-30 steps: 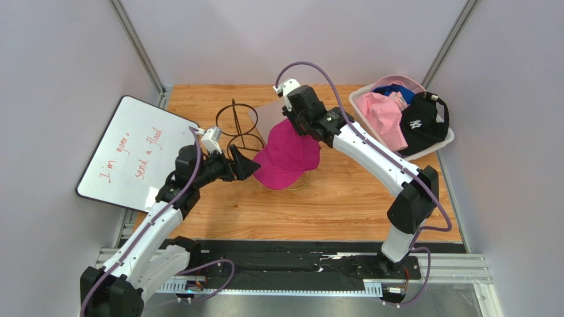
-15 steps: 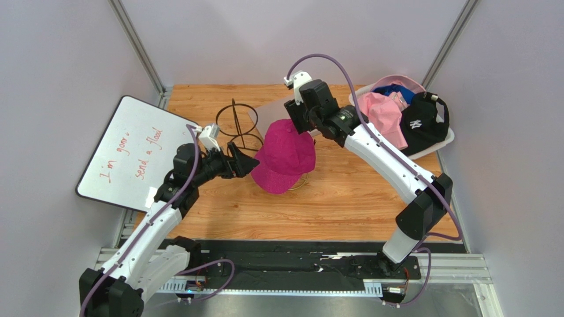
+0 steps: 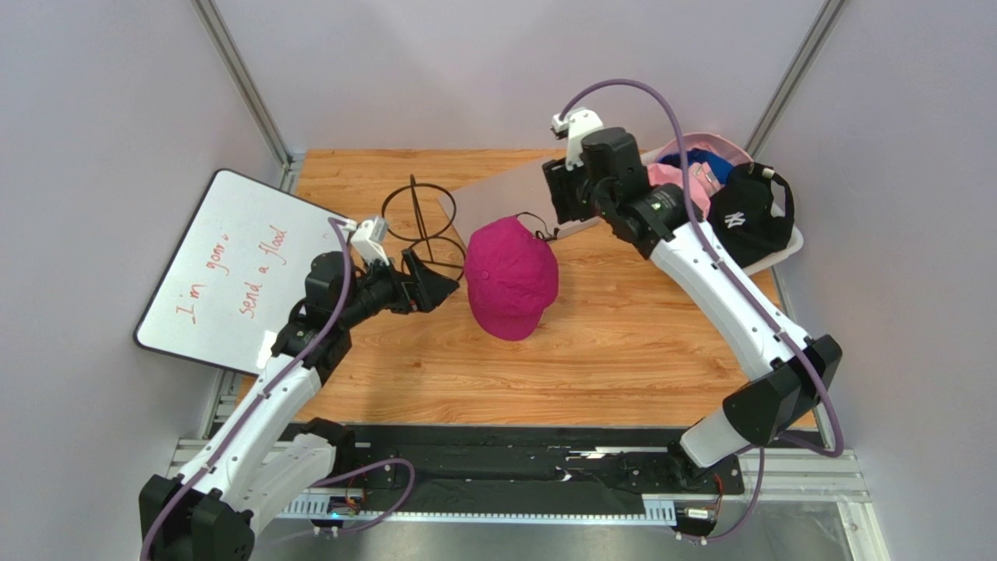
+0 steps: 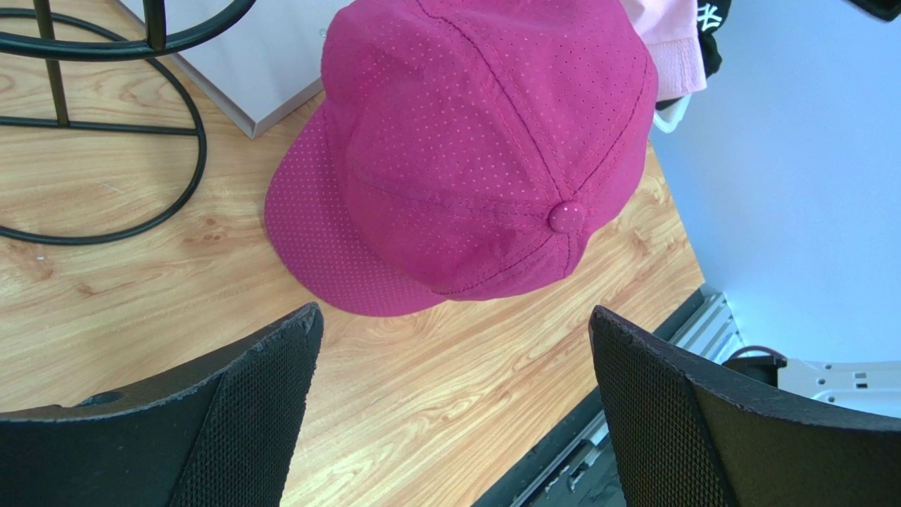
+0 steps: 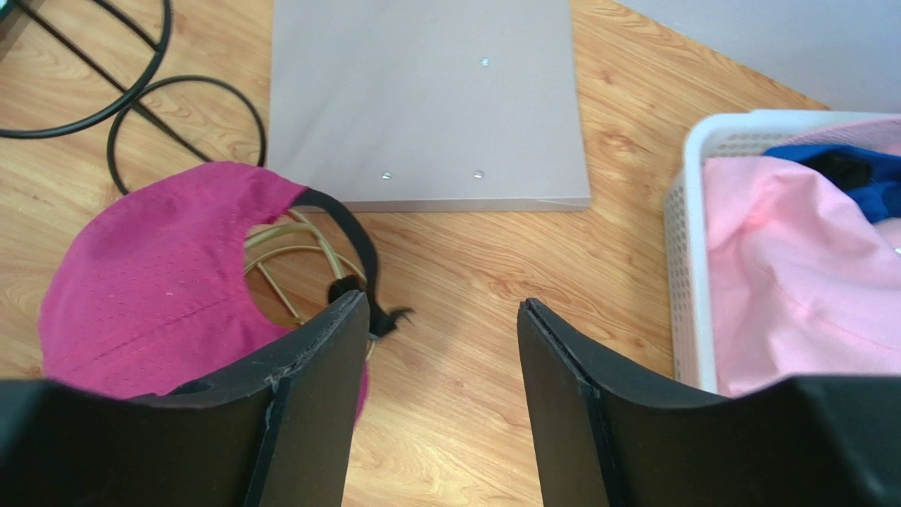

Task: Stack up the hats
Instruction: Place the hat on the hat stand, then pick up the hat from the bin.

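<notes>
Left end effector [image 4: 455,314] spread | right end effector [image 5: 442,306] spread | magenta cap [image 3: 511,281] lengthwise far-to-near, brim nearward

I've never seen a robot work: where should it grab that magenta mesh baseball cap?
Probably the magenta mesh baseball cap by its flat brim, approached from the robot's side. The brim juts free of the rounded crown on that side and looks thin and flat enough for two fingers to pinch.

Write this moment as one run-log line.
magenta cap: on gold wire frame | left jaws: open, empty | right jaws: open, empty | basket: pink hat inside
</notes>
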`<action>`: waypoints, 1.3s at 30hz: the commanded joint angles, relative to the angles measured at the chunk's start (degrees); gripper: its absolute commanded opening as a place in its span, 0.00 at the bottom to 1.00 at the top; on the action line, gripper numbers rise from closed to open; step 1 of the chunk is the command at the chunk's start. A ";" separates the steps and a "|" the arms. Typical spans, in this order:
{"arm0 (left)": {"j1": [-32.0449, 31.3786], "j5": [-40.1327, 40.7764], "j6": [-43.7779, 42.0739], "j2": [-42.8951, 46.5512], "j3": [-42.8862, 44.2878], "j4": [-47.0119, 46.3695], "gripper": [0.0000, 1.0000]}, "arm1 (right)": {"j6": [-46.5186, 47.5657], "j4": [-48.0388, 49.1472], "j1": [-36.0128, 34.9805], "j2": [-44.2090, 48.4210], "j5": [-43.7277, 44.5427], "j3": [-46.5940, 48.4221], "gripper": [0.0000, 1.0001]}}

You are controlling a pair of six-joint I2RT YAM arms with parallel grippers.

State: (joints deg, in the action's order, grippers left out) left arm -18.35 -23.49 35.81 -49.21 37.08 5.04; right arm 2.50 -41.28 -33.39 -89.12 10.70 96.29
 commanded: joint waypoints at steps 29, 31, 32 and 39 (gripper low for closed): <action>-0.20 0.11 -2.41 3.51 -3.07 0.15 1.00 | -15.51 7.88 47.80 7.91 -8.49 -17.54 0.54; -0.20 -0.07 -2.33 3.60 -2.98 -0.11 1.00 | -15.51 8.75 47.80 7.82 -11.90 -17.98 0.54; -0.20 -0.07 -2.33 3.42 -3.07 -0.29 1.00 | -15.60 9.19 47.80 7.56 -13.32 -18.33 0.54; -0.20 -0.86 -2.06 3.07 -3.33 -1.00 1.00 | -15.69 11.92 47.54 4.49 -21.07 -19.65 0.53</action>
State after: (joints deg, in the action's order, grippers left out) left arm -18.35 -23.62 34.57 -46.39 34.02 4.99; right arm -12.27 -33.85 14.37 -83.37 -5.30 77.54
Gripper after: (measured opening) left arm 0.993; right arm 0.537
